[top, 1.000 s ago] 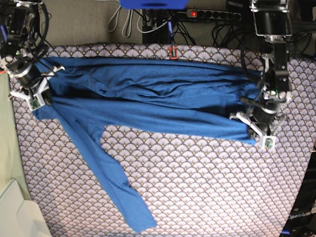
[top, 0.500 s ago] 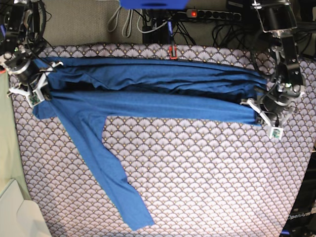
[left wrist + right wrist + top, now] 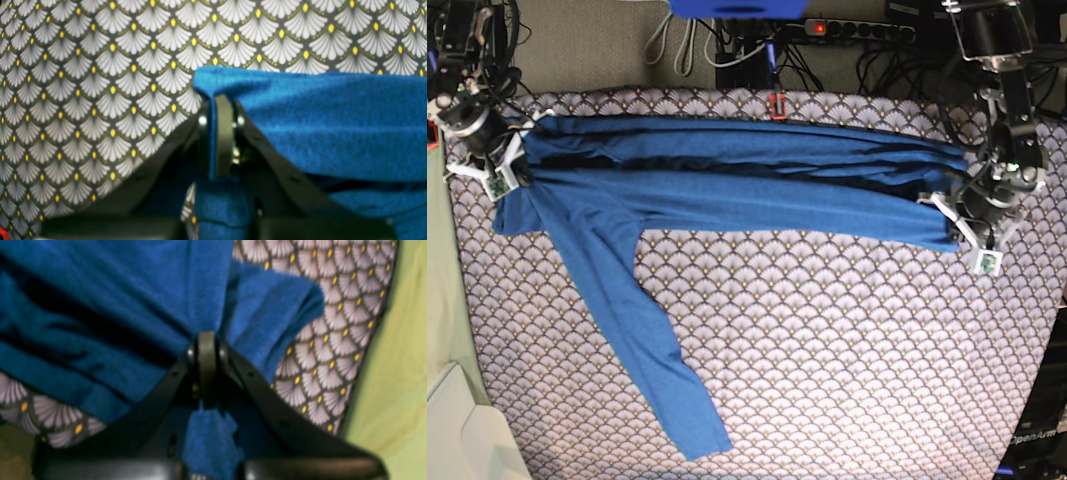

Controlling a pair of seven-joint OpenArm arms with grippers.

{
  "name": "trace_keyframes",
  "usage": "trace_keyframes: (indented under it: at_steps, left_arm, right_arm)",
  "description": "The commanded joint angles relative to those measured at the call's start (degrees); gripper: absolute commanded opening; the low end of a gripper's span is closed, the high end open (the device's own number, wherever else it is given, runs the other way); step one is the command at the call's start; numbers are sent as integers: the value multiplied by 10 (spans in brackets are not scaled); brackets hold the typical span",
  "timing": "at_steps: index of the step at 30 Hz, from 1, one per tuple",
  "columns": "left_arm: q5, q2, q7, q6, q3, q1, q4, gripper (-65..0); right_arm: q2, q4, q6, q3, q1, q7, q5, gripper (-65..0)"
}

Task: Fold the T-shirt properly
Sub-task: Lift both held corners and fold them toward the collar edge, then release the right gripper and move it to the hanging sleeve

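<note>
The blue T-shirt [image 3: 727,190] is stretched in a long band across the far part of the table, with one long sleeve [image 3: 642,350] trailing toward the front. My left gripper [image 3: 962,225] is shut on the shirt's right end; in the left wrist view its jaws [image 3: 220,133] pinch a blue fabric edge [image 3: 317,120]. My right gripper [image 3: 502,170] is shut on the shirt's left end; in the right wrist view the jaws [image 3: 206,370] clamp gathered blue cloth [image 3: 116,306].
The scallop-patterned table cloth [image 3: 827,360] covers the table. A power strip and cables [image 3: 827,35] lie behind the far edge. A green surface [image 3: 439,290] and a pale bin [image 3: 457,430] border the left side.
Both grippers have pulled outward and toward the far edge, so the shirt is stretched flatter and straighter. The hanging sleeve has shifted slightly left.
</note>
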Motion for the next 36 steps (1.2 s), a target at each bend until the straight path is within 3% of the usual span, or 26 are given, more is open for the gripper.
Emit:
trace_keyframes:
  at_steps: [1, 3, 5, 8, 12, 14, 20, 22, 32, 36]
  left_arm:
    - [-2, -10, -9, 1, -2, -6, 7, -645]
    - [-2, -10, -8, 1, -2, -6, -7, -637]
    - [-2, -10, -8, 1, -2, -6, -21, -589]
    - [-2, -10, -4, 1, -2, -5, -36, -446]
    - [-2, -10, 21, 1, -2, 3, -34, -237]
    - [-2, -10, 21, 1, -2, 6, -32, -178]
    - [-3, -19, 22, 1, -2, 6, -32, -162]
    - [-3, -22, 23, 1, -3, 6, -32, -162]
    - [-3, -23, 24, 1, -57, 6, -19, -162]
    - [-3, -23, 24, 1, -64, 7, 8, -162]
  right_arm:
    - [10, 7, -2, 3, 0, 9, 6, -650]
    - [10, 7, -2, 2, 0, 9, 6, -650]
    - [10, 7, -2, 2, 0, 8, 6, -650]
    - [9, 6, -2, 2, -2, 2, 6, -650]
    - [10, 7, -2, 2, 4, -63, 6, -648]
    - [11, 12, -2, 2, 4, -83, 6, -604]
    - [10, 12, -2, 2, 0, -90, 6, -375]
    - [10, 22, -2, 2, -3, -89, 6, -328]
    - [10, 111, -2, 7, -11, -94, 5, -302]
    - [11, 113, -2, 7, 16, -142, 4, -299]
